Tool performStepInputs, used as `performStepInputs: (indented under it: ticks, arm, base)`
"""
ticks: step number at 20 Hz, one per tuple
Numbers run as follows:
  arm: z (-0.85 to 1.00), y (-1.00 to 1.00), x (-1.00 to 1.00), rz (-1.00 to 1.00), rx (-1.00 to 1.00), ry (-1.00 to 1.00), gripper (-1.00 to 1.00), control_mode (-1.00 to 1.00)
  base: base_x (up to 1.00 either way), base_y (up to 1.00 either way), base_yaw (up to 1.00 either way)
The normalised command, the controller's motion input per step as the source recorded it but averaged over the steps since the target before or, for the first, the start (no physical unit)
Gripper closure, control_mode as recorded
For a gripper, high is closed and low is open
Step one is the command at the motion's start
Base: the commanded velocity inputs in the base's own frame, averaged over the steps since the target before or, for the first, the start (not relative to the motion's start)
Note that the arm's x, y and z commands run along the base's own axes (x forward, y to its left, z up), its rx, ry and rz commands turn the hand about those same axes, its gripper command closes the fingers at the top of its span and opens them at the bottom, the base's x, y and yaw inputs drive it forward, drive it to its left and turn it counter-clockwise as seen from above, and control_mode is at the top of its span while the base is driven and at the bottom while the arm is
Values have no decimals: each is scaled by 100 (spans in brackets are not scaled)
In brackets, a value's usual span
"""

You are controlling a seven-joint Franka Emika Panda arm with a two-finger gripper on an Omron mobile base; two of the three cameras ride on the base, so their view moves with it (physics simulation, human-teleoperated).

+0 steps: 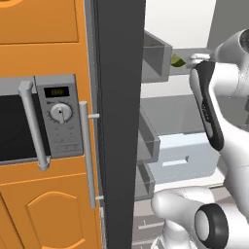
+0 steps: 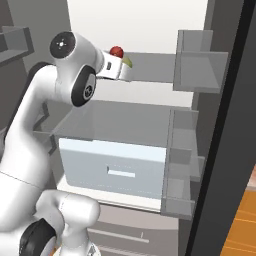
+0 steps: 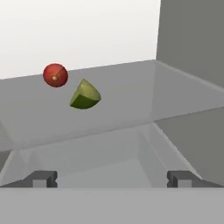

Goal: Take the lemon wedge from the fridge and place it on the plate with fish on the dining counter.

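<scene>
One lemon wedge (image 3: 85, 95) and one small red fruit (image 3: 55, 75) sit close together on a grey shelf (image 3: 131, 100) inside the open fridge (image 2: 200, 65), ahead of the gripper (image 3: 111, 178), whose two fingertips stand wide apart holding nothing, beside orange cabinets (image 1: 44, 209) and a microwave (image 1: 39, 121).

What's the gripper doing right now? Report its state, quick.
Gripper: open, holding nothing, short of the small yellow-green lemon wedge on the grey fridge shelf.

Orange cabinets (image 1: 44, 209) w/ built-in grey microwave (image 1: 41, 119)
</scene>
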Motion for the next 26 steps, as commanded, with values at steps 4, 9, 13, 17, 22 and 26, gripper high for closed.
performStepInputs:
  ticks: [4, 9, 13, 17, 22, 26]
  arm:
    - [0, 16, 65, 14, -3, 0, -100, -100]
    - [0, 2, 50, 18, -1, 0, -100, -100]
    - [5, 0, 38, 16, -3, 0, -100, -100]
    - [0, 1, 51, 6, -3, 0, -100, -100]
    - [-1, 0, 52, 0, -8, 0, -100, -100]
    - [0, 0, 51, 0, -8, 0, -100, -100]
  base:
    - [0, 0, 0]
    - [0, 0, 0]
    - [0, 0, 0]
    - [0, 0, 0]
    - [0, 0, 0]
    - [0, 0, 0]
